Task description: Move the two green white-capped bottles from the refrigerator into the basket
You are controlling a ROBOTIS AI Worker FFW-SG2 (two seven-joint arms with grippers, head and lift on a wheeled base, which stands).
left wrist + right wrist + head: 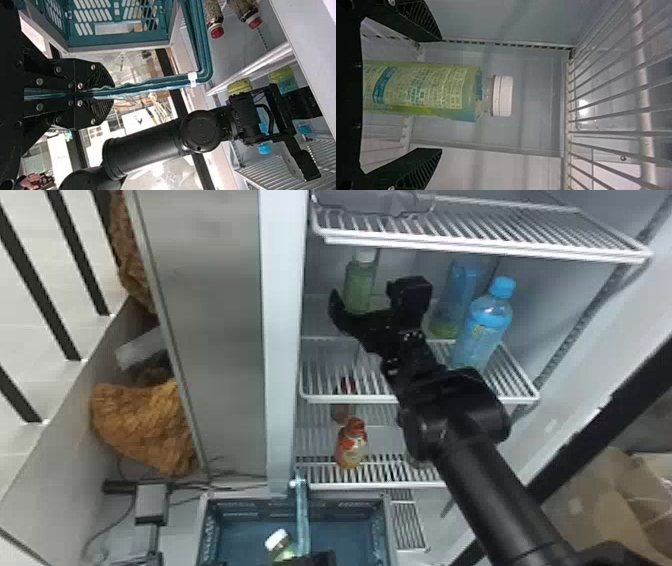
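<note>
My right gripper (372,296) is open inside the refrigerator, close to the upright green white-capped bottle (360,282) on the upper-middle shelf. In the right wrist view the open right gripper (441,95) has that green bottle (431,89) between its spread fingers, with space on either side. Another white-capped green bottle (281,544) lies inside the blue-green basket (345,510). Part of the left gripper (315,559) is at the bottom edge of the head view. In the left wrist view the left gripper (113,94) is shut on the basket's teal bar (158,82).
Blue-capped bottles (482,325) stand right of the right gripper. A wire shelf (475,227) spans above it, another (345,382) lies below. A red-capped bottle (351,445) stands lower down. The refrigerator's side wall (282,340) rises at left.
</note>
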